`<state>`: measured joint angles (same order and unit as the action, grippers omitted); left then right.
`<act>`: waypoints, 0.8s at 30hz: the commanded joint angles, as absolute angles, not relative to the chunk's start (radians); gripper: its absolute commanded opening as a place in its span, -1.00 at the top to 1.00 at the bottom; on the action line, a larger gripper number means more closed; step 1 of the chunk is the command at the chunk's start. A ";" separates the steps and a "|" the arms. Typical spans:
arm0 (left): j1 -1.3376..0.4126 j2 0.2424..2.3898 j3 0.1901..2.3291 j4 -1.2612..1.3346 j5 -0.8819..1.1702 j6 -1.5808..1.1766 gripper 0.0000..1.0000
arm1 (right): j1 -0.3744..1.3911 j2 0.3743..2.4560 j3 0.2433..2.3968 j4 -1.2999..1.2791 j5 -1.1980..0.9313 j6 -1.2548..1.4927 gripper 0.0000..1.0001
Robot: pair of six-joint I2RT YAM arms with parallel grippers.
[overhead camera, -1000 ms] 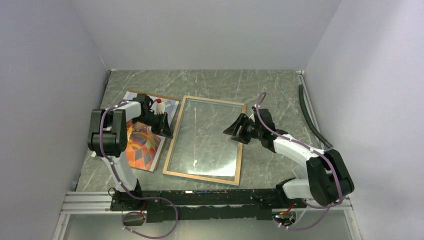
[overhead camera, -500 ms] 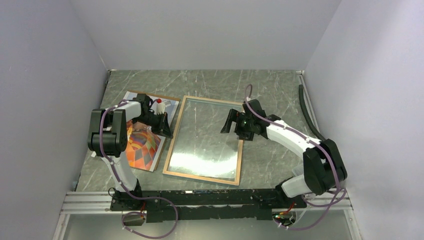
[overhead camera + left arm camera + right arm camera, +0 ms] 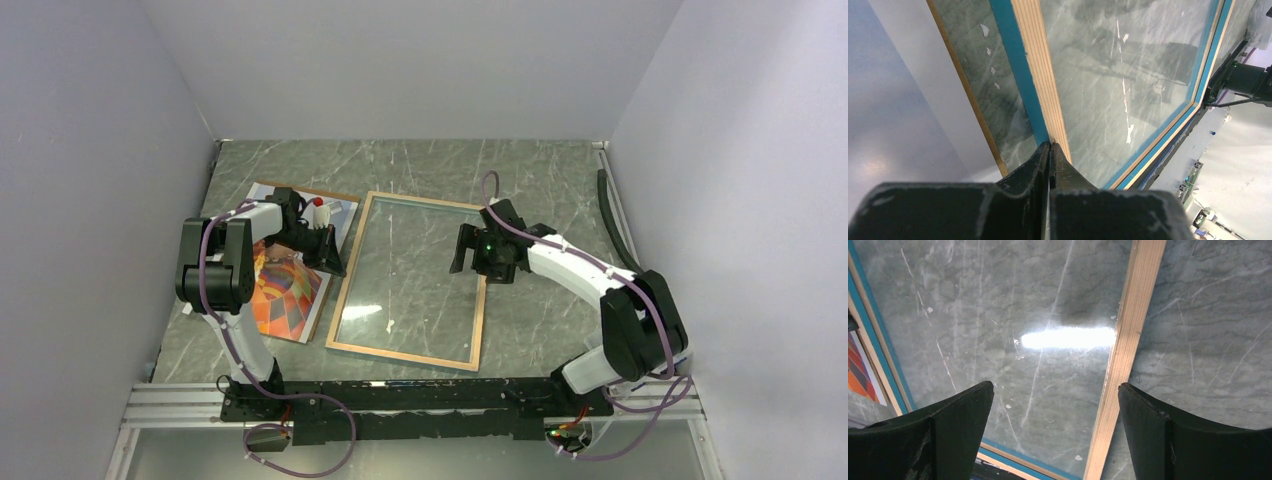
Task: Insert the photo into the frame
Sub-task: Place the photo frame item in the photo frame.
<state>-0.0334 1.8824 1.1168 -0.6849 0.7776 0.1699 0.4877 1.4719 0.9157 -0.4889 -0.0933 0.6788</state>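
The frame (image 3: 349,270) lies flat in the middle of the table, pale wood rim up, with the marble showing through its pane. To its left lies the photo (image 3: 285,295) with its orange-red balloon. My left gripper (image 3: 334,263) is shut with nothing seen between its fingers. Its tips (image 3: 1050,146) rest against the frame's turquoise and wood left rim (image 3: 1030,75). My right gripper (image 3: 474,258) hangs open over the frame's right side. Its fingers (image 3: 965,425) straddle the wood rim (image 3: 1125,340) without touching it. A sliver of the photo (image 3: 860,372) shows at the left.
A brown backing board (image 3: 303,190) lies under the photo. A black hose (image 3: 615,225) runs along the right wall. Grey walls close in three sides. The aluminium rail (image 3: 400,395) with both arm bases lines the near edge.
The right gripper opened wide, swung its wrist back towards the frame's right rim and now points down over it. The left arm and the photo have not moved.
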 commanded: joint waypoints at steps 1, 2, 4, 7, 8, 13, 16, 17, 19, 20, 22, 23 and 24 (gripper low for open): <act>-0.046 1.884 1.115 -0.678 0.784 0.177 0.87 | 0.492 1.477 0.965 -0.504 -0.061 0.660 -0.99; -0.046 1.882 1.116 -0.678 0.785 0.177 0.87 | 0.492 1.474 0.964 -0.507 -0.057 0.661 -0.99; -0.046 1.881 1.117 -0.680 0.785 0.179 0.87 | 0.490 1.465 0.958 -0.512 -0.042 0.663 -0.99; -0.045 1.878 1.116 -0.685 0.787 0.181 0.87 | 0.481 1.442 0.938 -0.518 -0.016 0.667 -0.99; -0.045 1.876 1.117 -0.689 0.788 0.183 0.88 | 0.473 1.431 0.924 -0.514 -0.015 0.669 -0.99; -0.044 1.869 1.122 -0.708 0.789 0.195 0.88 | 0.457 1.392 0.852 -0.489 -0.012 0.685 -0.84; -0.040 1.860 1.127 -0.724 0.791 0.201 0.88 | 0.456 1.378 0.824 -0.489 -0.017 0.681 -0.65; -0.039 1.859 1.130 -0.731 0.791 0.206 0.88 | 0.457 1.371 0.814 -0.492 -0.020 0.680 -0.59; -0.039 1.853 1.133 -0.746 0.788 0.218 0.88 | 0.457 1.356 0.792 -0.486 -0.035 0.679 -0.46; -0.040 1.849 1.134 -0.753 0.786 0.225 0.88 | 0.457 1.349 0.780 -0.481 -0.044 0.681 -0.41; -0.037 1.843 1.132 -0.765 0.781 0.235 0.88 | 0.457 1.342 0.758 -0.467 -0.061 0.685 -0.24; -0.037 1.838 1.129 -0.769 0.777 0.239 0.88 | 0.457 1.343 0.748 -0.460 -0.066 0.687 -0.12; -0.038 1.834 1.126 -0.771 0.774 0.243 0.88 | 0.457 1.347 0.738 -0.451 -0.072 0.689 0.03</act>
<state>-0.0334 1.8816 1.1168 -0.7223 0.7792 0.1978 0.4568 1.3746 0.7689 -0.4976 -0.0456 0.6819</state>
